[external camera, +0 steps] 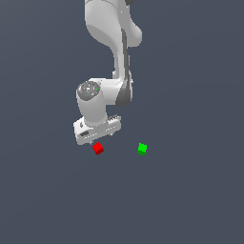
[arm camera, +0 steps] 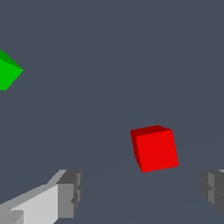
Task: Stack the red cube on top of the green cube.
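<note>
The red cube [external camera: 98, 148] lies on the dark grey floor, just below the hand in the exterior view. In the wrist view the red cube [arm camera: 155, 148] sits apart from the fingers, slightly ahead of the gap between them. My gripper [external camera: 101, 138] hovers right over it and stands open [arm camera: 140, 197], with one grey fingertip [arm camera: 70, 194] and the other fingertip [arm camera: 213, 190] wide apart and nothing between them. The green cube [external camera: 142, 148] rests on the floor toward the exterior view's right of the red one, and shows at the edge of the wrist view as the green cube [arm camera: 8, 72].
The white arm [external camera: 119, 62] comes down from the top of the exterior view. The surface is a plain dark grey floor [external camera: 190, 200].
</note>
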Controlling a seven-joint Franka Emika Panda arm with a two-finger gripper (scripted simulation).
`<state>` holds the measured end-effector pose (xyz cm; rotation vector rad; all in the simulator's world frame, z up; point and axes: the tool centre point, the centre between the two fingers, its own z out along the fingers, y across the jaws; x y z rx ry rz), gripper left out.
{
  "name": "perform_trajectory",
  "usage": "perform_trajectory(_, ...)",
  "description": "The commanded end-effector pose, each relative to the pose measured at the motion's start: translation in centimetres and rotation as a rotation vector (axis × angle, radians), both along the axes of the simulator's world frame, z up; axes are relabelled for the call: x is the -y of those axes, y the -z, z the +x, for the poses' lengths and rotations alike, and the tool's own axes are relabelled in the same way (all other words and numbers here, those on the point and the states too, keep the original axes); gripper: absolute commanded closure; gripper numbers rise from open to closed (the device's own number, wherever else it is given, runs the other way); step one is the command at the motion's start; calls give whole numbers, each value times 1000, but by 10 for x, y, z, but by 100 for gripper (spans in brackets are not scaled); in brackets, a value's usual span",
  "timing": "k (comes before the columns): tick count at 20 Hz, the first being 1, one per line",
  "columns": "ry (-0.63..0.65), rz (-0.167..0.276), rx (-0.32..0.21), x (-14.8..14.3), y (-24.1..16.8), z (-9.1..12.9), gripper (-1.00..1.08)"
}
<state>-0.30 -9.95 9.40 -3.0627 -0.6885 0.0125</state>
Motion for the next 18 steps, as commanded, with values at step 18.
perform_trajectory(18, -190, 0, 9, 26, 25, 16, -92)
